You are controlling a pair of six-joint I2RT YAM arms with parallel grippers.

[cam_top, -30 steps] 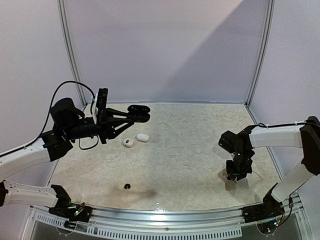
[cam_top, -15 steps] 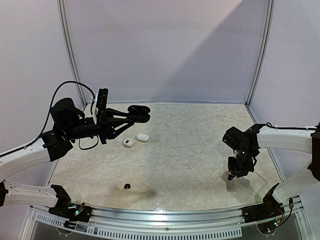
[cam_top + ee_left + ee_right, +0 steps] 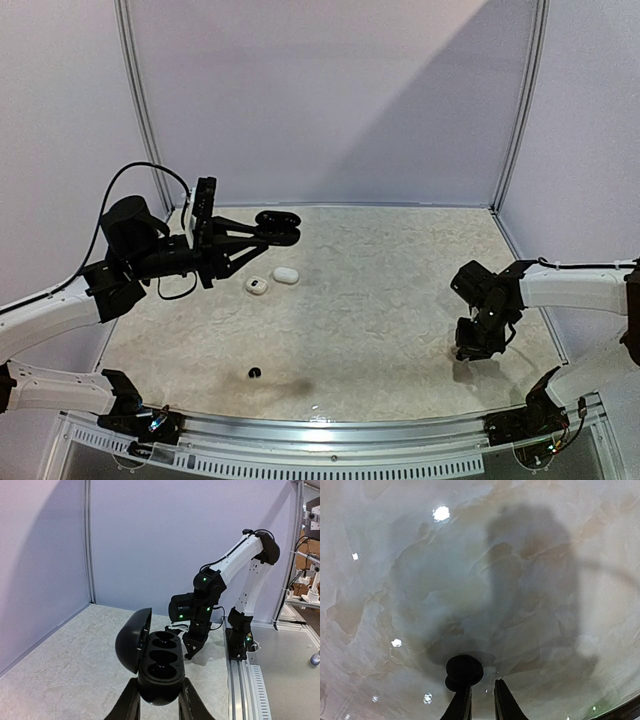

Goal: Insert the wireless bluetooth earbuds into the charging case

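My left gripper is raised above the back left of the table and is shut on a black charging case. The case's lid is open and its sockets look empty in the left wrist view, where the gripper clamps its lower end. My right gripper hangs low over the right side of the table, fingers nearly together. A round black earbud sits at its left fingertip. A second black earbud lies on the table at the front left.
A white pebble-like case and a smaller white case lie on the table below my left gripper. Metal frame posts and pale walls close the back and the sides. A metal rail runs along the front edge.
My right gripper has shifted slightly right and kept low over the table, with the black earbud at its tip. The left arm and the case have not moved.
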